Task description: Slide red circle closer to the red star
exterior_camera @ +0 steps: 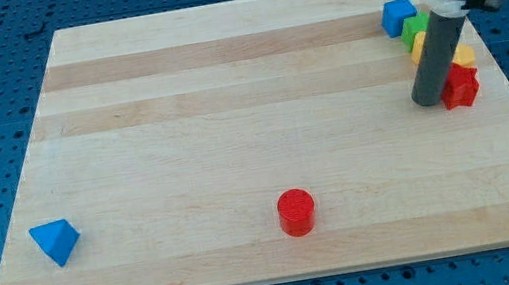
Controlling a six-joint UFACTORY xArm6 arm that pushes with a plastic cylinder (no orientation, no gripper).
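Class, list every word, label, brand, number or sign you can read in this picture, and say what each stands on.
None: no readable text on the wooden board, the red circle, the red star, the blue blocks or the rod above my tip.

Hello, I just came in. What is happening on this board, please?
A robot arm with a dark rod is meant to push the red circle toward the red star. Right now my tip sits at the view's right, just left of the star and far from the circle, which lies near the bottom middle. Other blocks cluster by the star; a blue block sits at bottom left.
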